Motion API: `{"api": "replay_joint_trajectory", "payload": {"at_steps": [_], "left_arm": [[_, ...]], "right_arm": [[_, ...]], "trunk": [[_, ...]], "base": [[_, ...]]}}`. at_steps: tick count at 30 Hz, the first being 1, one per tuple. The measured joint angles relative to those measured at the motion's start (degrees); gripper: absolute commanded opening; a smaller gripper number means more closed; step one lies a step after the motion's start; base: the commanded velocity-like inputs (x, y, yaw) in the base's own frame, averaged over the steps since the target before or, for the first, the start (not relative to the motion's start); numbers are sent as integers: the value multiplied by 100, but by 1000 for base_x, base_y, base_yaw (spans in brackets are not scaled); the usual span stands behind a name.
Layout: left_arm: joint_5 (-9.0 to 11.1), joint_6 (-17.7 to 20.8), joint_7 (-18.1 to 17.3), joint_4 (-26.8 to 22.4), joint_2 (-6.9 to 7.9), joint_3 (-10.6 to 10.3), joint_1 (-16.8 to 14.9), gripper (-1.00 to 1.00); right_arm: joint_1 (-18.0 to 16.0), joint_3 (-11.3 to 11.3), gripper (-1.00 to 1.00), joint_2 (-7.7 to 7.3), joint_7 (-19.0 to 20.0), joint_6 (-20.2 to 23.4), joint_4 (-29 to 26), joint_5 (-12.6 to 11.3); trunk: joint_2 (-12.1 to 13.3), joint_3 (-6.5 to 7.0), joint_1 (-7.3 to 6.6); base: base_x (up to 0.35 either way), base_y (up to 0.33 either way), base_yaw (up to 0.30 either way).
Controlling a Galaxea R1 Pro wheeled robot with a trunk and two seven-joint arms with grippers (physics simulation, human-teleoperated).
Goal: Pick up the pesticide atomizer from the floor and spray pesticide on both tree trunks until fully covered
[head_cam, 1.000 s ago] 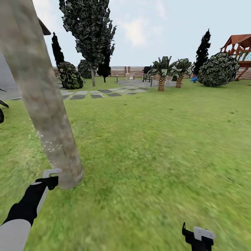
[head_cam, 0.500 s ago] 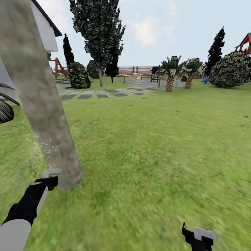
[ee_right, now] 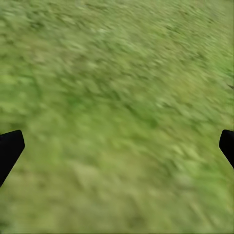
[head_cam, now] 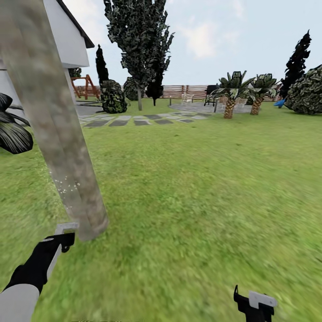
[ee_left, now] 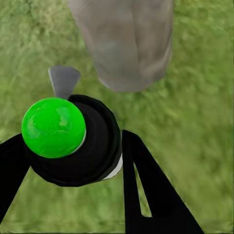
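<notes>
- Mottled grey-brown bark: the tree trunk (head_cam: 58,134) stands by the lawn's left edge, and my view has swung left since a second ago, bringing the white house (head_cam: 67,40) in.
- White pesticide specks (head_cam: 67,185) cling low on the bark; coverage looks partial.
- My left gripper (ee_left: 73,146) is clamped on the atomizer (ee_left: 73,139), its nozzle near the trunk base.
- My right gripper (ee_right: 117,146) is spread over grass.

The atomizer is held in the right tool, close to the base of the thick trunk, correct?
Not quite: the atomizer is held in the left tool, not the right. The left wrist view shows it, close to the base of the thick trunk.
</notes>
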Motion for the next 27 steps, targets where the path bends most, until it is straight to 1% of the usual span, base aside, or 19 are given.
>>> {"api": "replay_joint_trajectory", "payload": {"at_steps": [3,7,8,9,10,11,13,17,19,23,27], "left_arm": [[-16,-7,7,413,33,-10,36,-100],[-20,8,36,586,40,-23,48,-100],[-22,5,110,702,40,-25,50,-100],[-23,0,277,799,19,-31,50,-100],[-28,-7,537,842,1,-34,49,-100],[0,-14,697,857,-6,-35,49,-100],[45,-30,825,839,-15,-37,49,-100],[59,-48,850,819,-22,-31,49,-100],[67,-52,856,813,-23,-30,49,-100],[88,-61,853,838,-30,-21,49,-100],[79,-62,859,846,-82,-6,49,-100]], "right_arm": [[1,-3,100,-6,0,0,0,0],[0,-3,100,-9,0,0,0,0],[0,-3,100,-9,0,0,2,0],[0,-3,100,-9,2,0,2,0],[0,-2,100,-9,5,0,5,0],[1,-2,100,-9,5,0,7,2],[1,-3,100,-9,8,0,7,0],[0,-3,100,-9,7,0,8,0],[-2,0,100,-3,7,0,9,1],[-1,-3,100,0,1,0,6,0],[-1,-2,100,0,0,0,7,0]], "trunk": [[0,0,0],[0,1,0],[0,1,0],[0,1,0],[0,1,-1],[0,1,-1],[0,1,-1],[0,1,-1],[0,1,0],[0,1,0],[0,1,0]], "base": [[0,-3,15],[202,0,1],[324,0,0],[332,0,0],[335,0,0],[336,0,0],[337,0,0],[321,0,0],[172,-25,30],[30,-6,224],[2,0,272]]}}
